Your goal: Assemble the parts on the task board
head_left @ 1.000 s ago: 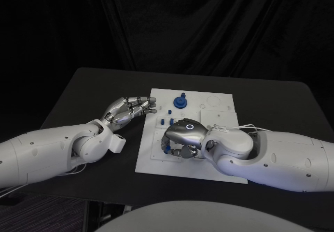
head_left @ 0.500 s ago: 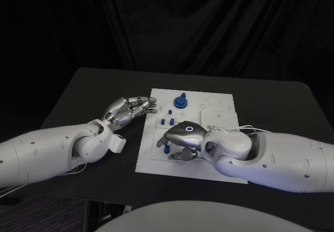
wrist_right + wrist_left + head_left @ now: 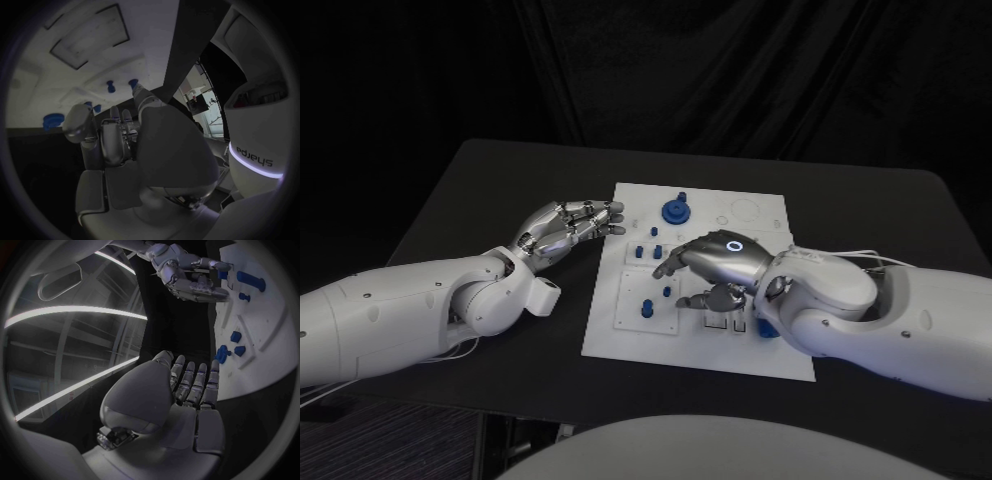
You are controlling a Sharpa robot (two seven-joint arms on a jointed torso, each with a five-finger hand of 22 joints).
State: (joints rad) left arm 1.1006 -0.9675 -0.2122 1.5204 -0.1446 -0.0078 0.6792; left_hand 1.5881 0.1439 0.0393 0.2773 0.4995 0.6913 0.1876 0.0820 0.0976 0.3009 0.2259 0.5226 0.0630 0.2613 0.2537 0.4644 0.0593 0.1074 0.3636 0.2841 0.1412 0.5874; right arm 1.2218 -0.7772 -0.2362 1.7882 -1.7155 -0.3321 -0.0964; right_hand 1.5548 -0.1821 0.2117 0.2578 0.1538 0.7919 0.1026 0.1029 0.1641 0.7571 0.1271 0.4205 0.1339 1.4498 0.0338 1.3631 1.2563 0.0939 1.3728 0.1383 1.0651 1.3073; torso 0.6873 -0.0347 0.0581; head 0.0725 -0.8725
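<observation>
The white task board (image 3: pixel 625 325) lies mid-table. A round blue part with a peg (image 3: pixel 675 211) stands at its far side, and small blue parts (image 3: pixel 649 250) sit below it. Two more blue parts (image 3: pixel 648 309) stand near the board's left edge. My right hand (image 3: pixel 708 268) hovers over the board's middle with its fingers bent down and nothing seen in them. It also appears in the left wrist view, where the right hand (image 3: pixel 187 275) has its fingers apart. My left hand (image 3: pixel 571 226) hangs just off the board's left edge, loosely curled and holding nothing.
Another blue piece (image 3: pixel 769 328) lies on the board beside my right forearm. Bare black table (image 3: pixel 488 190) surrounds the board, with dark curtain behind. In the right wrist view the board (image 3: pixel 62 60) carries small blue pegs (image 3: pixel 110 86).
My right hand has moved right and farther out across the board, uncovering the two blue parts near the left edge. The left hand has stayed put.
</observation>
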